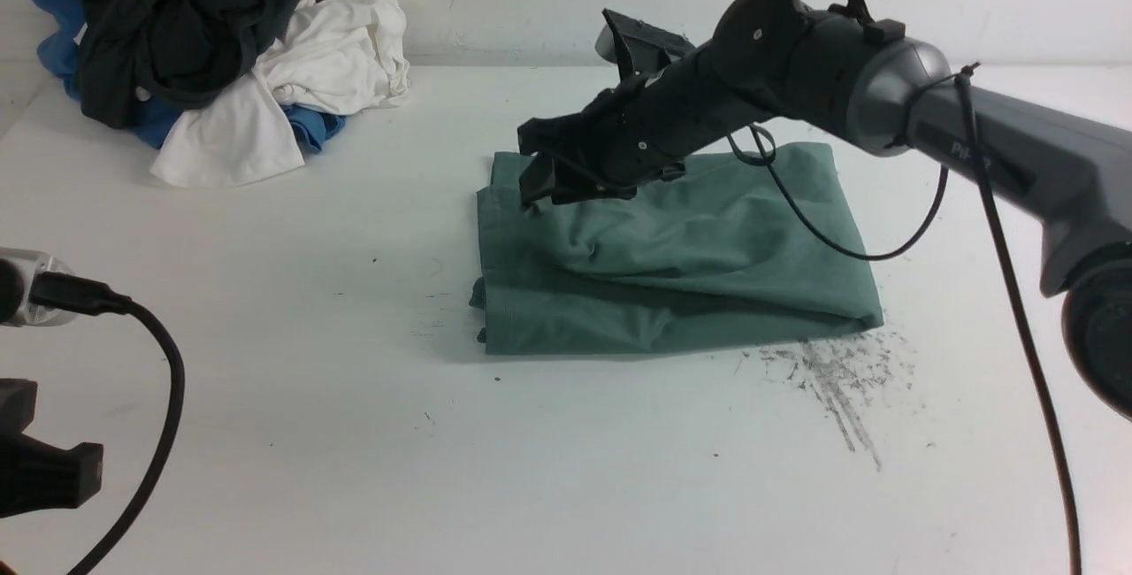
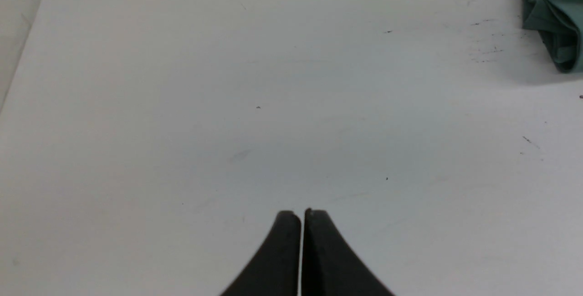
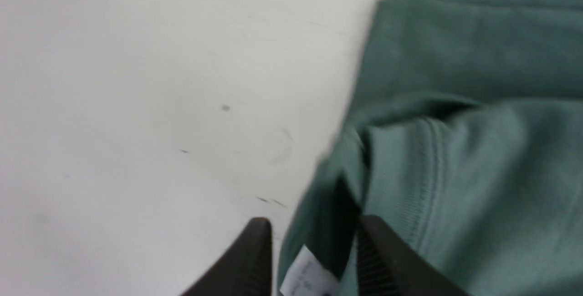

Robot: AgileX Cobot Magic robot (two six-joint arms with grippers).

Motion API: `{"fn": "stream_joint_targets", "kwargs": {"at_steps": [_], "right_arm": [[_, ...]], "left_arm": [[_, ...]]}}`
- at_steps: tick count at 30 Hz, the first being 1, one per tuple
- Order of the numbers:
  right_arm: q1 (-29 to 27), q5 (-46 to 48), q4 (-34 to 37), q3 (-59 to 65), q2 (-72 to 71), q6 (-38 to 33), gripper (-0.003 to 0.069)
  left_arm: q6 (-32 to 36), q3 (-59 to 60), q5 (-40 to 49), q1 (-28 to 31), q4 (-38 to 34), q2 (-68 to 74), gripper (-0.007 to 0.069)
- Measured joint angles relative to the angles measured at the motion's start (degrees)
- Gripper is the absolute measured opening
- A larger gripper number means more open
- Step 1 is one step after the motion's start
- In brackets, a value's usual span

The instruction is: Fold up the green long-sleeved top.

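Observation:
The green long-sleeved top [image 1: 672,265] lies folded into a rough rectangle in the middle of the white table. My right gripper [image 1: 539,190] hovers at its far left corner, tilted down. In the right wrist view its jaws [image 3: 314,232] stand apart, with the top's edge [image 3: 455,173] and a white label [image 3: 307,275] between them; the cloth is not pinched. My left gripper [image 2: 301,214] is shut and empty over bare table at the near left, well away from the top, whose corner [image 2: 553,18] shows at the edge of the left wrist view.
A pile of black, white and blue garments [image 1: 203,53] sits at the far left corner by the wall. Grey scuff marks [image 1: 831,371] streak the table [image 1: 265,336] near the top's front right corner. A black cable [image 1: 150,416] hangs from my left arm.

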Motion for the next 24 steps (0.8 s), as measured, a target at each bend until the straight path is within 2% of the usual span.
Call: {"fn": "stream_joint_targets", "kwargs": {"at_steps": [2, 3, 7, 11, 12, 13, 16, 17, 20, 23, 24], "right_arm": [[0.00, 0.25, 1.08, 0.00, -1.24, -2.91, 0.0340], [0.00, 0.47, 1.08, 0.00, -1.74, -3.84, 0.0349], [0.00, 2.94, -0.94, -0.18, -2.24, -5.60, 0.0334], [0.28, 6.22, -4.10, -0.18, -0.18, -5.51, 0.0248], [0.71, 6.75, -4.31, -0.18, 2.24, -5.44, 0.0183], [0.77, 6.75, -4.31, -0.18, 2.54, -5.44, 0.0175], [1.74, 5.79, -4.02, -0.11, 6.45, -7.04, 0.0044], [1.81, 5.56, -3.91, -0.11, 6.52, -7.46, 0.0024], [1.60, 5.47, -6.19, -1.97, 4.74, -8.49, -0.0007], [1.47, 7.86, -14.70, -5.66, 0.44, -8.17, -0.0010], [1.47, 9.29, -19.62, -7.79, -2.17, -7.49, -0.0010]], "left_arm": [[0.00, 0.00, 0.00, 0.00, 0.00, 0.00, -0.0007], [0.00, 0.00, 0.00, 0.00, 0.00, 0.00, -0.0007], [0.00, 0.00, -0.27, 0.00, 0.38, 0.00, -0.0007], [0.00, 0.00, -1.20, 0.00, 0.55, -0.07, -0.0007], [0.00, 0.00, -1.76, 0.00, 0.73, -0.34, -0.0007], [0.00, 0.00, -1.76, 0.00, 0.69, -0.38, -0.0007], [1.87, 0.00, -2.49, 0.00, 2.15, -2.65, -0.0007], [2.73, 0.00, -2.75, 0.00, 2.31, -3.50, -0.0007], [6.32, 0.12, -3.92, 0.00, 2.85, -10.57, -0.0007], [9.00, 1.44, -5.80, 0.00, 3.31, -18.00, -0.0007], [9.60, 2.36, -6.16, 0.00, 3.64, -21.26, -0.0007]]}}
